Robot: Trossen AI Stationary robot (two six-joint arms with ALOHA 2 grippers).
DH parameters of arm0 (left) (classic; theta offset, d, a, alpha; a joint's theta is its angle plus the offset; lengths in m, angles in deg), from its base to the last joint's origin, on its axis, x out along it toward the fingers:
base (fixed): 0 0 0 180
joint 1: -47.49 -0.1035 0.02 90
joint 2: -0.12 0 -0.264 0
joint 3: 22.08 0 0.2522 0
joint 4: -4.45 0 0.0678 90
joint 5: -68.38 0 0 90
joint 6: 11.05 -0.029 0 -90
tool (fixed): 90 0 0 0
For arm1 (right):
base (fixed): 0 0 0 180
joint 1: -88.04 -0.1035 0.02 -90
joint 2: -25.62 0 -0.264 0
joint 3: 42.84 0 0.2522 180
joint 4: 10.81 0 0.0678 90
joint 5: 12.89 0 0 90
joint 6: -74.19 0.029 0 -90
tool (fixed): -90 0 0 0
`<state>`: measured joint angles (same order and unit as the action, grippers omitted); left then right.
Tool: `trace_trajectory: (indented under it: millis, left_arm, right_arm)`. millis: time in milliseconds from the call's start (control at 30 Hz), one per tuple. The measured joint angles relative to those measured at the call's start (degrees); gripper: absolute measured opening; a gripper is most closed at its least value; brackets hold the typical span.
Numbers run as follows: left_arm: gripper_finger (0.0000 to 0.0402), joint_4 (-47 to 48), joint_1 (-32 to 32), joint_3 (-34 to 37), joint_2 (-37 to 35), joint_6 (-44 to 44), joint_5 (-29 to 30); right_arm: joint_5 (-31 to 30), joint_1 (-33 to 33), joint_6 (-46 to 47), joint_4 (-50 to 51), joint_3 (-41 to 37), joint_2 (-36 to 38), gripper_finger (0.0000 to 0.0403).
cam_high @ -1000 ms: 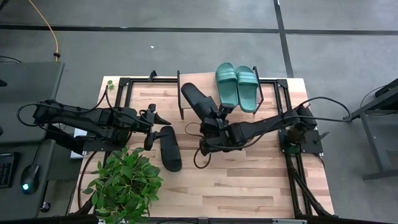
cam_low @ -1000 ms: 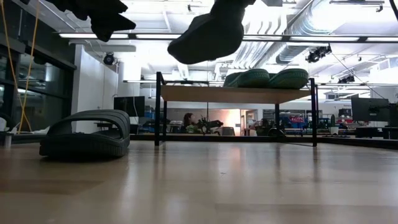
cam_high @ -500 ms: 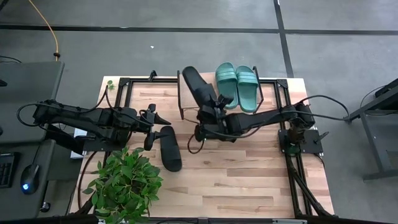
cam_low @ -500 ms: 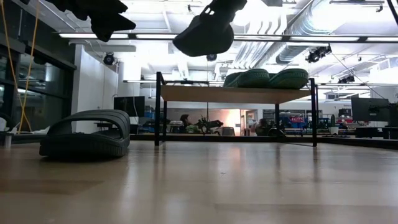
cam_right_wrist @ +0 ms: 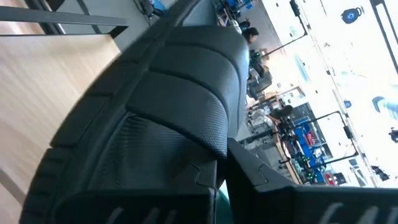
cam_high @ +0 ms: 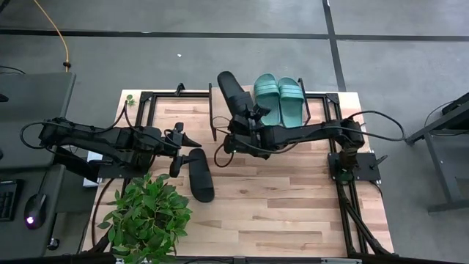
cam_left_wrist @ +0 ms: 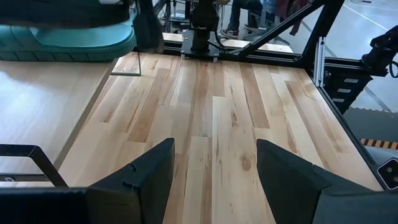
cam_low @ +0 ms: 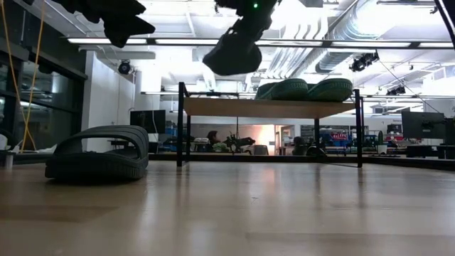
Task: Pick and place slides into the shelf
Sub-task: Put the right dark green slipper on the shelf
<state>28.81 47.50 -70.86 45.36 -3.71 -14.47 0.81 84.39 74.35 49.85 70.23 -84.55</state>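
Note:
Two teal slides [cam_high: 279, 100] lie side by side on the shelf [cam_high: 220, 126], on the right part of its plank top; the low view shows them there too [cam_low: 307, 89]. My right gripper [cam_high: 248, 119] is shut on a black slide [cam_high: 233, 94] carried in the air over the shelf's left part, which shows high up in the low view [cam_low: 233, 51]. The second black slide [cam_high: 199, 174] rests sole-down on the table, also in the low view [cam_low: 99, 153]. My left gripper [cam_high: 179, 150] hovers open just left of it, above the table [cam_left_wrist: 211, 168]. My right gripper holds the black slide by its wide strap [cam_right_wrist: 180, 118], coming at it level from the table's right and near side. One finger [cam_right_wrist: 255, 177] lies along the strap's edge; the other shows there too. The slide is lifted clear and tilted, its long axis toward the far edge.
A leafy potted plant [cam_high: 146, 213] stands at the table's near left corner. The black frame rails [cam_high: 337, 183] run along the table's sides. Bare wood [cam_high: 278, 205] stretches across the near right part of the table.
My right gripper has carried the black slide toward the far edge, from in front of the shelf to over the shelf's left part, beside the teal pair. The slide has turned so that it points more nearly straight at the far edge. The left arm has kept still.

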Motion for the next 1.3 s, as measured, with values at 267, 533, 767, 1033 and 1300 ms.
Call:
trace_trajectory:
  millis: [267,533,767,1033,1300]
  left_arm:
    - [0.0209,0.01,0.0,-0.02,0.02,0.0,0.02]
    - [0.0209,0.02,0.02,-0.01,0.02,0.02,0.0]
    - [0.0209,0.12,0.02,-0.02,0.02,0.45,0.0]
    - [0.0209,0.08,0.0,-0.02,0.0,0.5,0.0]
    - [0.0209,0.03,0.01,0.0,0.02,0.5,0.0]
  right_arm:
    - [-0.22,1.85,-0.63,-0.44,0.0,-2.48,0.0]
    - [-0.18,2.63,-0.02,0.33,-0.04,-4.05,0.0]
    - [-0.21,2.65,4.2,3.86,-0.04,-5.02,0.0]
    - [2.03,3.65,19.22,16.48,-0.04,-5.03,0.0]
    - [3.35,4.01,23.11,19.57,-0.04,-5.03,0.0]
